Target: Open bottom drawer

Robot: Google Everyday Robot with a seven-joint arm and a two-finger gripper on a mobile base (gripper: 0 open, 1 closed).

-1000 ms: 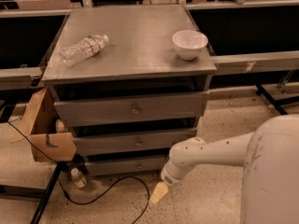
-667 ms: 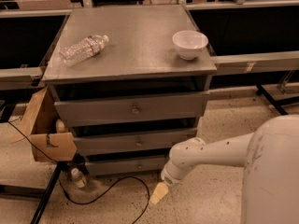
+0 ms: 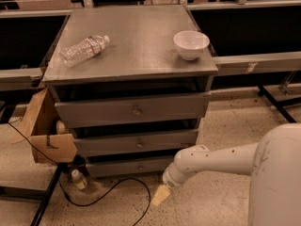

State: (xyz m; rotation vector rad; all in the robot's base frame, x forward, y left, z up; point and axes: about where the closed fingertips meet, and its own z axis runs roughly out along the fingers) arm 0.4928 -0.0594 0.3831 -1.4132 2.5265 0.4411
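Camera view looks down on a grey cabinet with three drawers, with the robot's white arm (image 3: 211, 161) reaching in from the lower right. The end effector (image 3: 160, 195) shows as a tan wedge at the arm's tip, low over the speckled floor, and I cannot tell whether it is wide or narrow; it holds nothing that can be seen.

The bottom drawer (image 3: 127, 166) lies just above and slightly left of the end effector, near it but apart, and its small knob (image 3: 140, 167) sits up and a little left of the tip. Higher above are the middle drawer (image 3: 138, 142) and then the top drawer (image 3: 134, 109), each with a small knob.

Far above the end effector, on the counter (image 3: 136, 36), a white bowl (image 3: 191, 44) stands upright toward the right, and a clear plastic water bottle (image 3: 84, 50) lies on its side toward the left.

A black cable (image 3: 108, 192) curves over the floor just left of the end effector. Farther left, a small bottle (image 3: 77, 179) stands on the floor, and a cardboard box (image 3: 47, 135) sits up and left beside the cabinet.
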